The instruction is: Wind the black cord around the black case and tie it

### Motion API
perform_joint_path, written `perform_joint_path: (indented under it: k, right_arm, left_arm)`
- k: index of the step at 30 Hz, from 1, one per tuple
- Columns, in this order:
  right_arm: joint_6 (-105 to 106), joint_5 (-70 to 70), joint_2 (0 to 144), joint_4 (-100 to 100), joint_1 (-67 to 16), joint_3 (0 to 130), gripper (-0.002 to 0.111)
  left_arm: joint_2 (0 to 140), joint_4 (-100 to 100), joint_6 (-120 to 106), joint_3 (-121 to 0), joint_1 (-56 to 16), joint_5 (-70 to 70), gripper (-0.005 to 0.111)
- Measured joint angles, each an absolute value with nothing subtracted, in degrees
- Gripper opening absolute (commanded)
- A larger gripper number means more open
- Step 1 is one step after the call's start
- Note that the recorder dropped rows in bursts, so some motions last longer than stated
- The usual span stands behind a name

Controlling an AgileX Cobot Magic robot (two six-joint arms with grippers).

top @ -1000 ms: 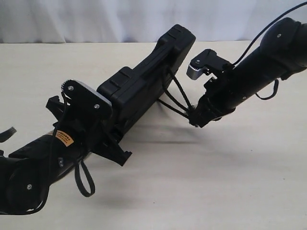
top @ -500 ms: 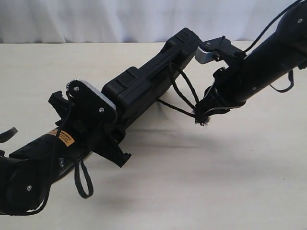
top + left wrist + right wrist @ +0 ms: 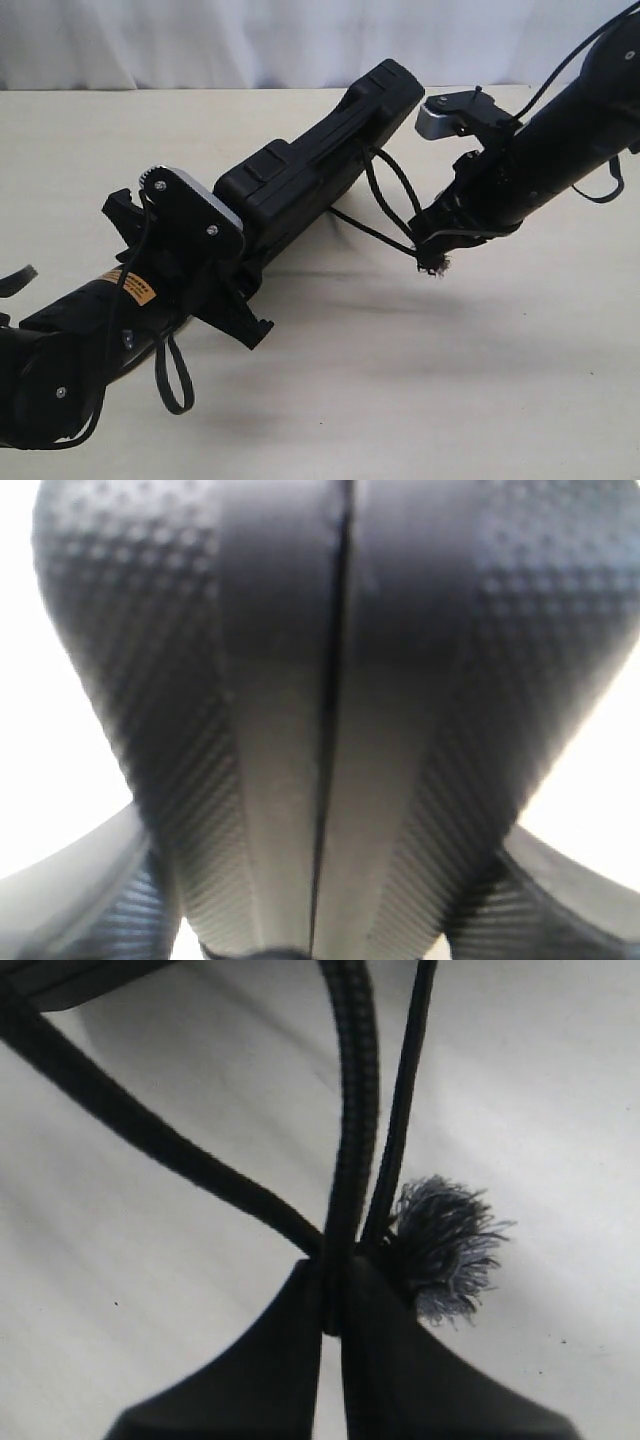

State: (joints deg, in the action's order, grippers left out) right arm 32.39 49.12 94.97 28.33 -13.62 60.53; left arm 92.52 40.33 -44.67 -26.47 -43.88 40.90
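Over the pale tabletop (image 3: 420, 400), my right gripper (image 3: 432, 240), clenched on the black cord (image 3: 385, 195) beside its frayed end, has drawn up and away from the black case (image 3: 310, 175), which my left gripper (image 3: 232, 290) grasps aloft, likely tensioning the strands for tying.

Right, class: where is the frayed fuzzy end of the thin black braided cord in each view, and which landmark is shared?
Exterior view: frayed end right of centre, just under the right gripper.
Left wrist view: not in it; a matte black plastic case fills it.
Right wrist view: frayed end beside the shut right gripper.
Shared landmark: the right gripper pinching the cord.
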Motion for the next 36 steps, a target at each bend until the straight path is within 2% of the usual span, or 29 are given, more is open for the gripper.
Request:
perform_joint_path:
  k: [20, 36]
  right_arm:
    - [27.65, 46.00, 96.32, 33.10, -13.62, 60.53, 0.004]
    - [51.81, 42.45, 96.32, 56.22, -13.62, 60.53, 0.004]
  left_arm:
    - [92.52, 37.01, -44.98, -26.47, -43.88, 41.00, 0.000]
    - [92.52, 32.13, -45.23, -26.47, -43.42, 38.20, 0.000]
